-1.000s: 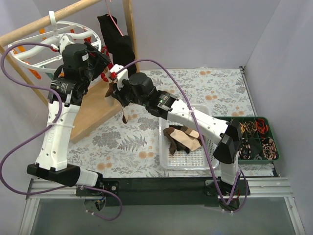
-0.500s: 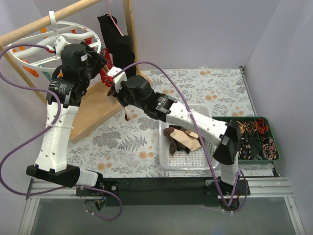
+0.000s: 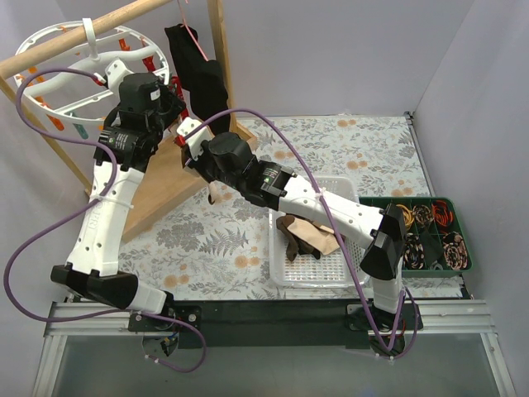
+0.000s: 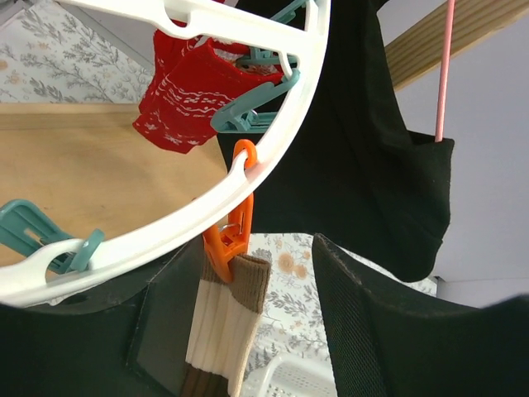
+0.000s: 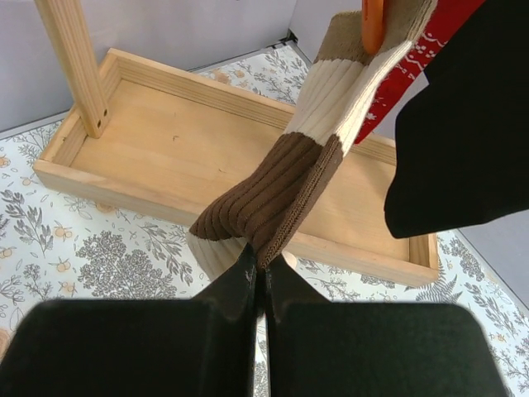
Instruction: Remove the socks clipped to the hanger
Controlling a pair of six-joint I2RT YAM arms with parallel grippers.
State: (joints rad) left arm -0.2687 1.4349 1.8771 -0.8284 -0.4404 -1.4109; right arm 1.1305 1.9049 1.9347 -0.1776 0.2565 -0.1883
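Left wrist view: the white ring hanger (image 4: 297, 99) curves across the frame; overhead it hangs from the wooden rack (image 3: 161, 194) at the far left of the table. One orange clip (image 4: 234, 236) dangles from its rim and pinches the tan cuff of a striped sock (image 4: 225, 327), banded tan, cream and brown, which hangs below it. The left gripper (image 4: 256, 248) is spread wide, one finger on each side of clip and cuff; we cannot tell whether either finger touches them. Right wrist view: the right gripper (image 5: 258, 269) is closed on the brown band of the same sock, lower down, and the fabric runs at a slant from there up to the clip. Red socks (image 4: 192, 91) with a white pattern sit in teal clips (image 4: 252, 103) farther round the ring. The black T-shirt (image 4: 364, 141) hangs just behind on a pink wire hanger (image 4: 446, 66). Overhead we note loose socks (image 3: 307, 236), brown and tan, lying in the white basket (image 3: 331, 269) near the right arm's base, beside a green compartment tray (image 3: 450, 201).
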